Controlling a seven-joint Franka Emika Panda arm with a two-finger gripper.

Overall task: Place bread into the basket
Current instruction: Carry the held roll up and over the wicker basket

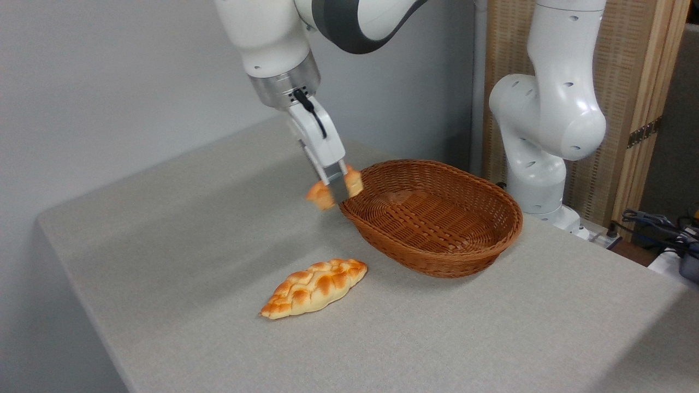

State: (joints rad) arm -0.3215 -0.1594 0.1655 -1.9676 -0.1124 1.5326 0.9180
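My gripper [335,188] is shut on the bread [321,195], a small orange-golden bun that shows on both sides of the near finger. The bun hangs in the air just left of the basket's left rim, level with it or slightly above. The basket [464,256] is an oval of reddish-brown wicker on the grey table, and nothing lies inside it. The finger covers the bun's middle.
A longer braided golden loaf [314,287] lies on the table in front of the basket's left end. The arm's white base [540,180] stands behind the basket at the right. The table's edges run along the left and back.
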